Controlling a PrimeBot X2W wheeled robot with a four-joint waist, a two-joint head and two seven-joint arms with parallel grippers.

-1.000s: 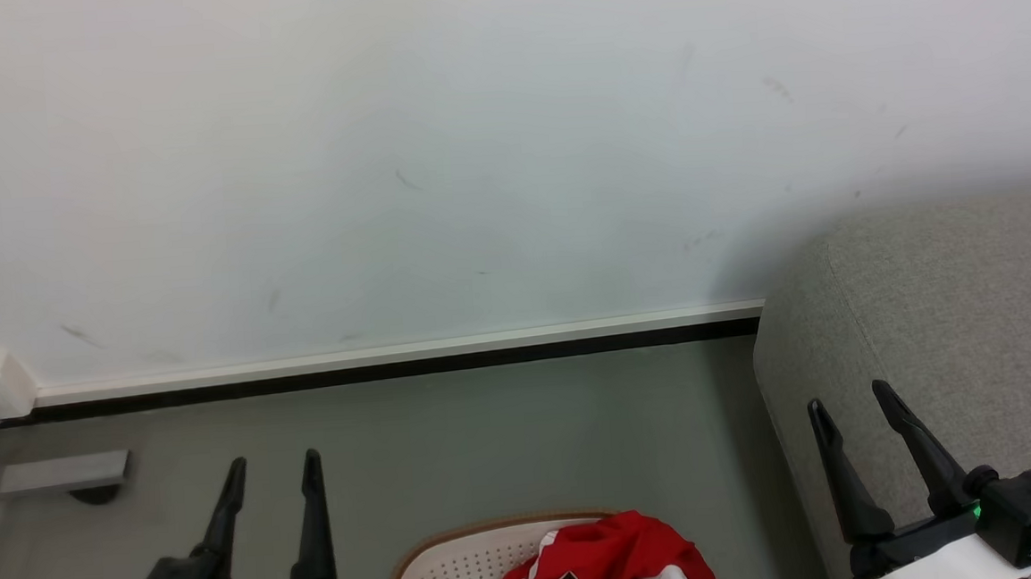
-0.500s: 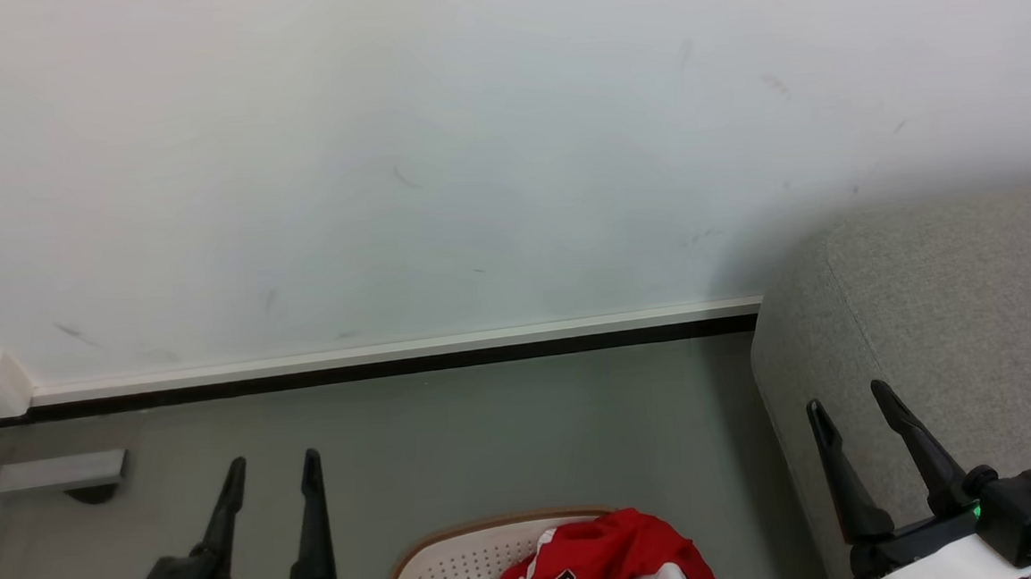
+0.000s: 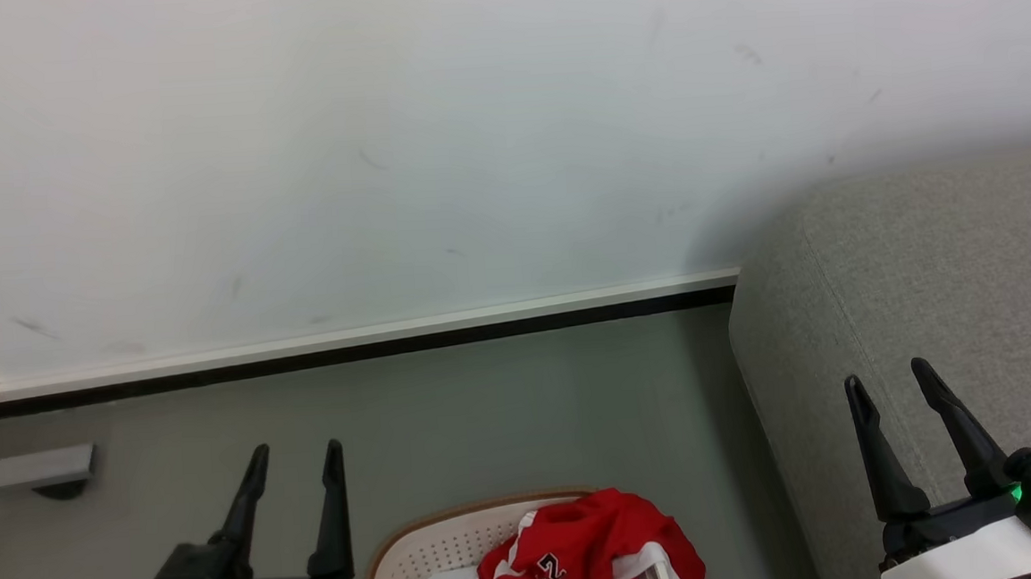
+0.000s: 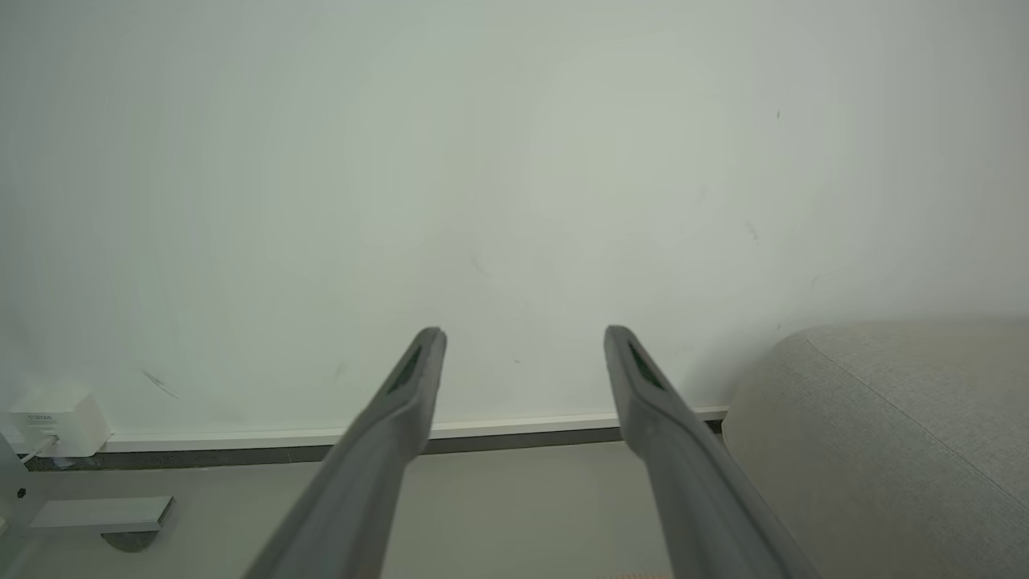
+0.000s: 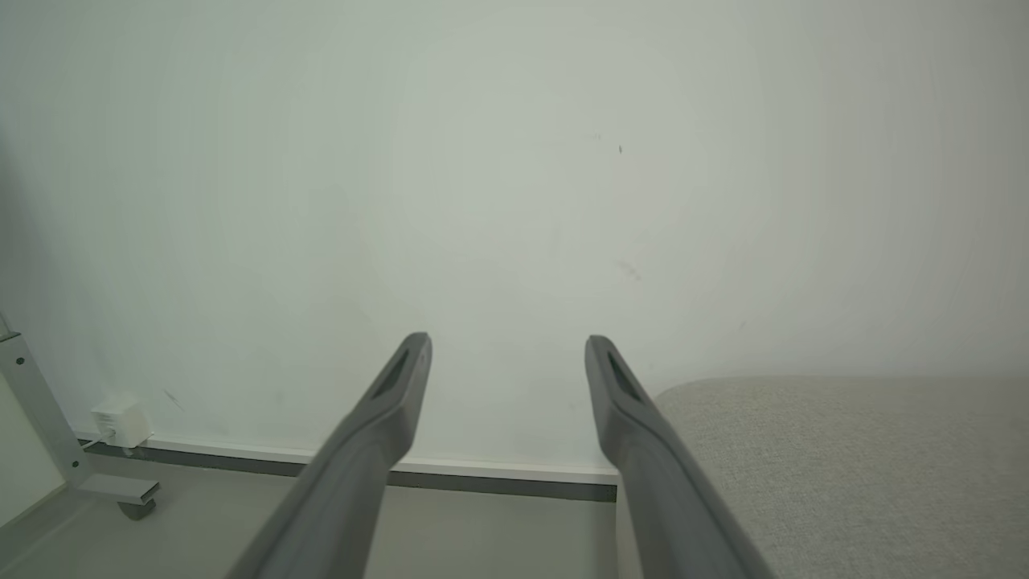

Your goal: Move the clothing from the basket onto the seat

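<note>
**A:** What changed in the last second?

**B:** Mostly the camera. The whole head view has slid. The skirting board [image 3: 393, 337] and the scuffs on the wall [image 3: 381, 137] sit higher and further left than before. I read that as the head tipping down and turning slightly toward the sofa [image 3: 926, 264], with nothing in the room moved. Both grippers have shifted a little in frame too, and I can't separate arm motion from camera motion.

**A:** Fingers?

**B:** No change. The left gripper [image 3: 298, 448] is spread as wide as it goes and is empty. In the left wrist view there is just wall and floor [image 3: 486, 399] between the fingers [image 4: 402, 402]. The right gripper [image 3: 886, 372] is also wide open and empty, and it shows in front of the sofa arm.

**A:** Clothing?

**B:** It's in the basket [image 3: 442, 549], at the bottom edge of the head view between the two grippers. The clothing [image 3: 585, 545] is a crumpled red heap with white trim. A small white mark faces up, too small to read. The heap rises above the brown rim and seems to cover it on the sofa side. There is white fabric lower left inside. The basket stands on the floor near the sofa.

**A:** What does it mean for the task?

**B:** No grasp yet and nothing visible on the sofa, so progress is about zero. More of the pile is in frame now. My guess is it's lining up its view on the basket before reaching in.
</note>
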